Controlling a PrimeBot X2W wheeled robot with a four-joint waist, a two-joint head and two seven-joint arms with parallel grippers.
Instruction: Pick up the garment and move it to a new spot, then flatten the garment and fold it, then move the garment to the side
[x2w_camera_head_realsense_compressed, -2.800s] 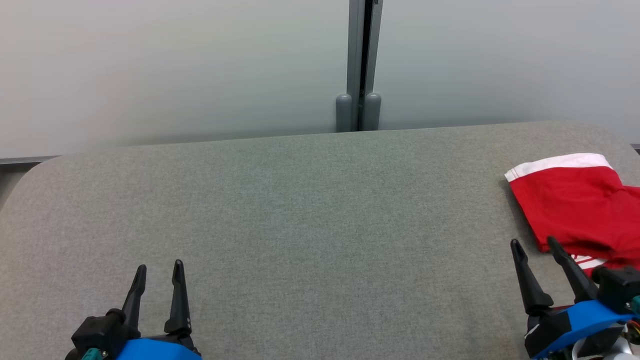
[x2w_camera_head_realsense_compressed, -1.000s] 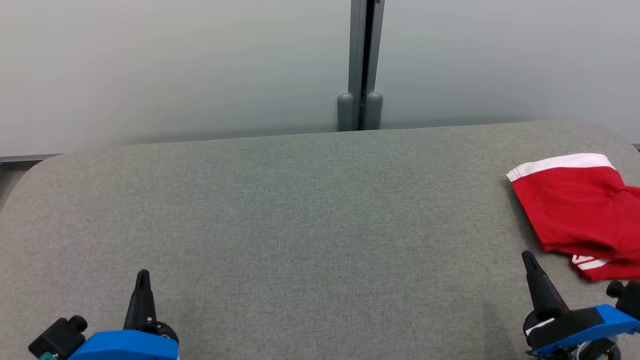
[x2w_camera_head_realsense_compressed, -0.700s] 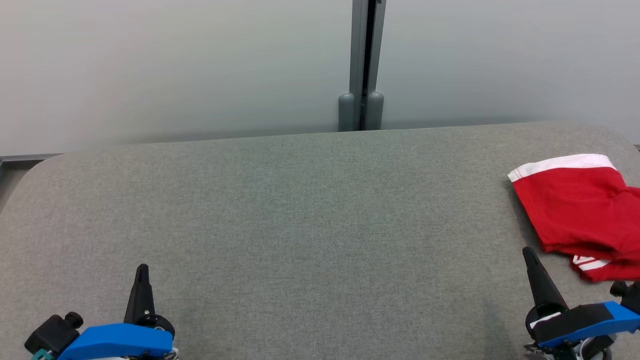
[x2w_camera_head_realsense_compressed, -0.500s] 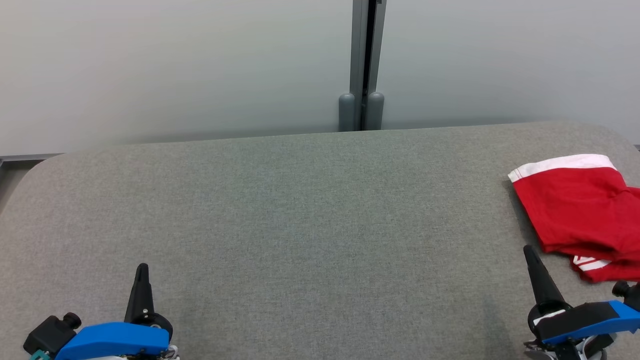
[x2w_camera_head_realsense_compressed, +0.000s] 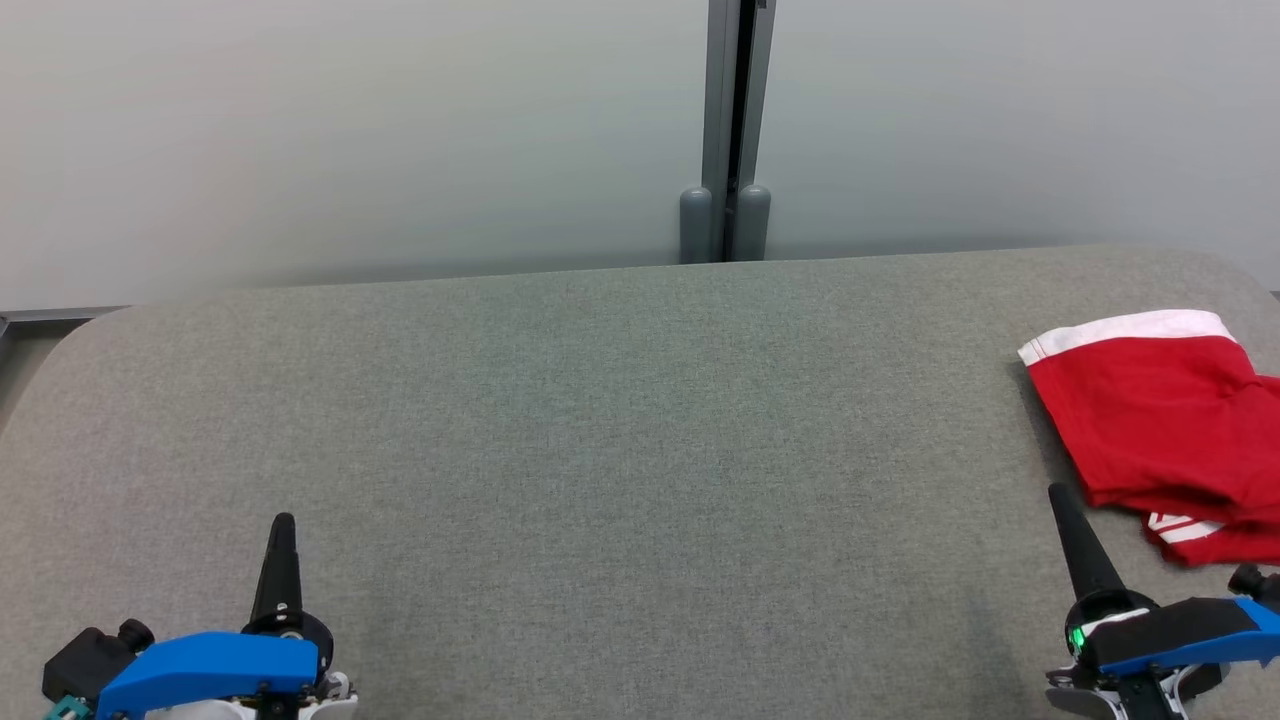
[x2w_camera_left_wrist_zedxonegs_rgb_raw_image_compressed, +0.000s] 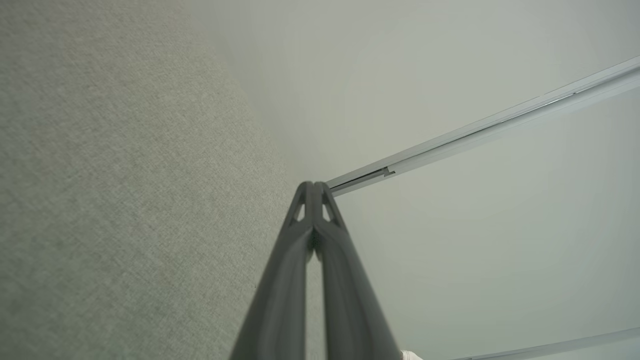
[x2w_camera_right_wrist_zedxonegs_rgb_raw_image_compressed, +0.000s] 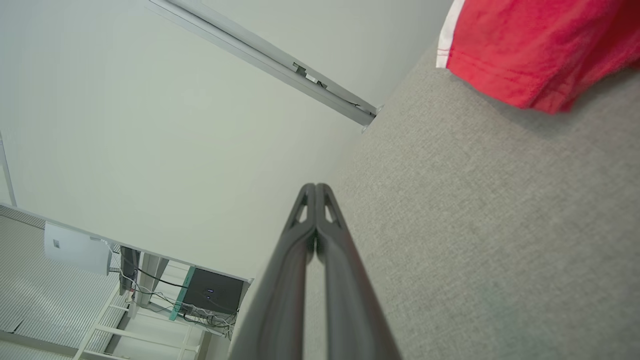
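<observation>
Grey woven fabric is covering the table (x2w_camera_head_realsense_compressed: 600, 430) at which we are working, its rounded corners showing at far left and far right. The red garment (x2w_camera_head_realsense_compressed: 1150, 420), folded and edged with a white band on its far side, is lying at the table's right end and running past the right edge of the head view. Our right gripper (x2w_camera_head_realsense_compressed: 1058, 495) is pointing away from us beside the garment's near left corner, close to it but not touching. Its two dark fingers are pressing together into one tip and gripping nothing. In the right wrist view the same closed tip (x2w_camera_right_wrist_zedxonegs_rgb_raw_image_compressed: 316, 187) is lying over the table (x2w_camera_right_wrist_zedxonegs_rgb_raw_image_compressed: 500, 225), with the garment (x2w_camera_right_wrist_zedxonegs_rgb_raw_image_compressed: 530, 45) at the upper right. Our left gripper (x2w_camera_head_realsense_compressed: 283, 525) is resting over the near left of the table, well apart from the garment, and its fingers are likewise meeting at the tip (x2w_camera_left_wrist_zedxonegs_rgb_raw_image_compressed: 313, 186) with nothing between them. A grey post (x2w_camera_head_realsense_compressed: 735, 130) is dividing the pale wall panels (x2w_camera_head_realsense_compressed: 300, 130) behind the table.
</observation>
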